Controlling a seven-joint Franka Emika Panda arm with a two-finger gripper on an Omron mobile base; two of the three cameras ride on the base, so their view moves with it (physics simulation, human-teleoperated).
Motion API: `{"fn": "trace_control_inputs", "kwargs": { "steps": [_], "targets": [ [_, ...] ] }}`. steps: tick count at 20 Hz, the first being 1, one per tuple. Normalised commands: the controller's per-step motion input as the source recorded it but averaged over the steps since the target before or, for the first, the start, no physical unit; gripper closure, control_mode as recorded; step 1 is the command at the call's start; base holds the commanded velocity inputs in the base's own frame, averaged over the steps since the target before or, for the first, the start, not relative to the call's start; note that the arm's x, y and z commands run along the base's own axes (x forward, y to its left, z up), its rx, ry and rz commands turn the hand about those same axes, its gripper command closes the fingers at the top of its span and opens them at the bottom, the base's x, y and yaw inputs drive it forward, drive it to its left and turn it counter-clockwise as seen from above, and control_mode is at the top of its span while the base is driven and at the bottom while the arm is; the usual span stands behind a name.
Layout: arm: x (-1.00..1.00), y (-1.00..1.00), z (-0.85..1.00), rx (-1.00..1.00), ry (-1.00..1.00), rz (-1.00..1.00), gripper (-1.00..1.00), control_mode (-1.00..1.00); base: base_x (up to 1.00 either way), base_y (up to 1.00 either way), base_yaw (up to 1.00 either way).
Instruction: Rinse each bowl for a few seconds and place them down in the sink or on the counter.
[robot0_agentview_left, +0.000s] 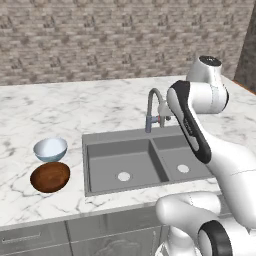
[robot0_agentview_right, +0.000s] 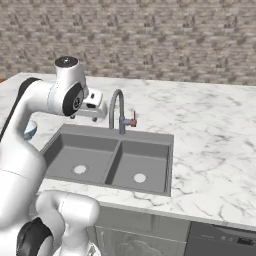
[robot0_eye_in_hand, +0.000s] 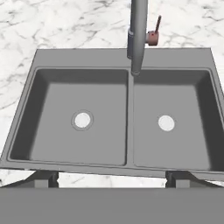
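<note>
Two bowls sit one behind the other on the counter (robot0_agentview_left: 55, 107) left of the sink (robot0_agentview_left: 89, 150). The pale blue-white bowl (robot0_agentview_left: 50, 149) is farther back and the dark reddish-brown bowl (robot0_agentview_left: 50, 177) is nearer the front edge. A sliver of the pale bowl (robot0_agentview_right: 30, 131) peeks out behind my arm. My gripper (robot0_eye_in_hand: 111, 179) hangs high above the sink's front rim, looking down into both basins. It is open, its fingertips (robot0_eye_in_hand: 43, 178) wide apart with nothing between them, and it is well away from both bowls.
The curved grey tap (robot0_agentview_left: 151, 102) with a small red lever (robot0_eye_in_hand: 153, 35) stands behind the divider between the basins. No water shows at the spout. Both basins hold nothing but their drains. Marble stretches right of the sink (robot0_agentview_right: 215, 130). A brick wall backs the counter.
</note>
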Motion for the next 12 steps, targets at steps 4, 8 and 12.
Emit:
{"fn": "trace_control_inputs", "kwargs": {
  "steps": [4, 8, 12],
  "targets": [
    [-0.26, -0.05, 0.13, -0.03, -0.21, 0.01, -1.00, -1.00, 0.00, 0.00, 0.00],
    [-0.26, -0.24, 0.05, -0.02, -0.19, 0.03, -1.00, -1.00, 0.00, 0.00, 0.00],
    [-0.24, -0.39, 0.00, -0.02, -0.21, 0.02, -1.00, -1.00, 0.00, 0.00, 0.00]
  ]
}}
